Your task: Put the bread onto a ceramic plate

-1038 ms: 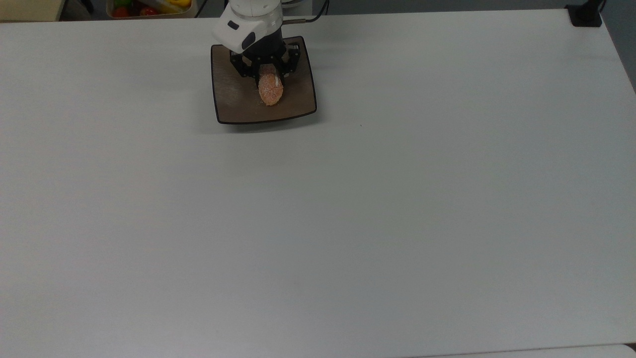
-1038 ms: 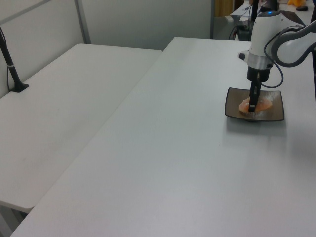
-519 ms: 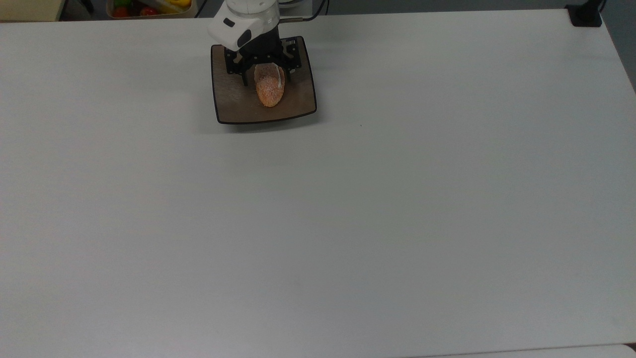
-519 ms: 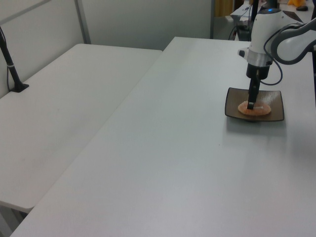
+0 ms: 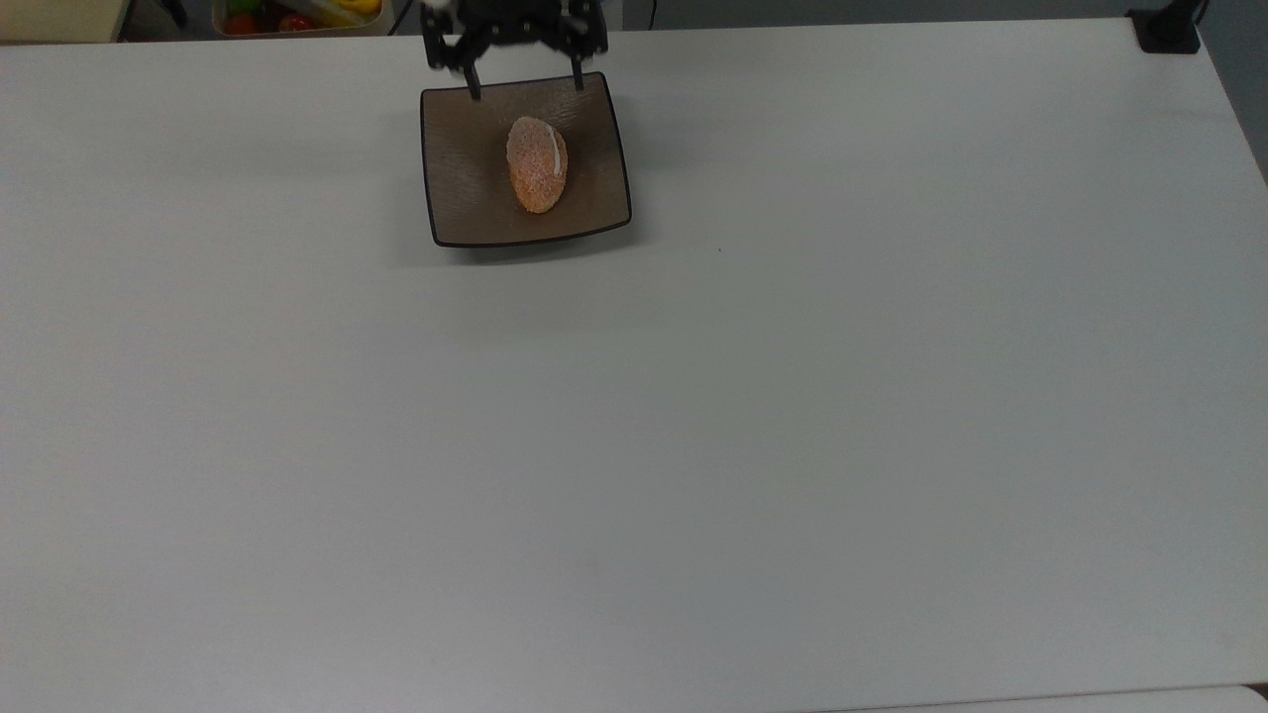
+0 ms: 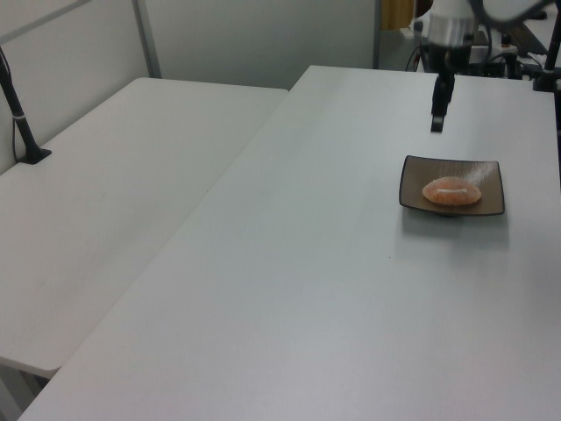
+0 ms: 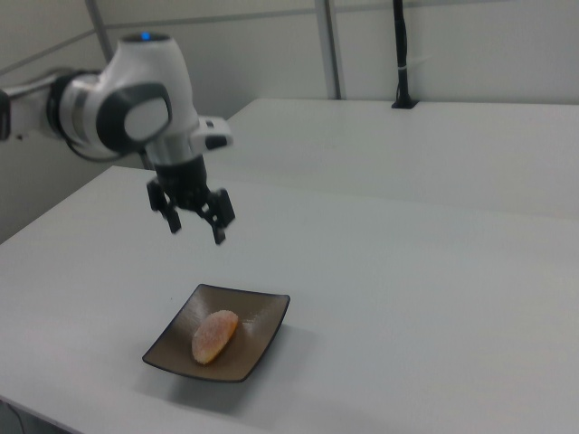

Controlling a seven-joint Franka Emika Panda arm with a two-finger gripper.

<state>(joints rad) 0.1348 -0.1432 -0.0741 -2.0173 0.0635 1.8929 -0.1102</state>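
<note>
The bread [image 5: 536,164] [image 6: 451,191] [image 7: 214,334], a small orange-brown oval loaf with a white slit line, lies flat in the middle of the square brown ceramic plate [image 5: 466,198] [image 6: 491,180] [image 7: 258,316]. My gripper [image 5: 525,87] [image 6: 436,125] [image 7: 195,231] hangs open and empty in the air above the plate's far edge, well clear of the loaf. In the right view its two black fingers point down, spread apart, over the plate's back side.
The plate rests on a wide white table [image 5: 693,446]. A bin of colourful items [image 5: 297,15] sits beyond the table's top edge in the top view. A black post base [image 5: 1167,30] stands at the top view's upper right corner. A second white table [image 6: 105,175] adjoins in the left view.
The gripper has opened, let go of the bread and risen up and back off the plate. The loaf has settled flat on the plate.
</note>
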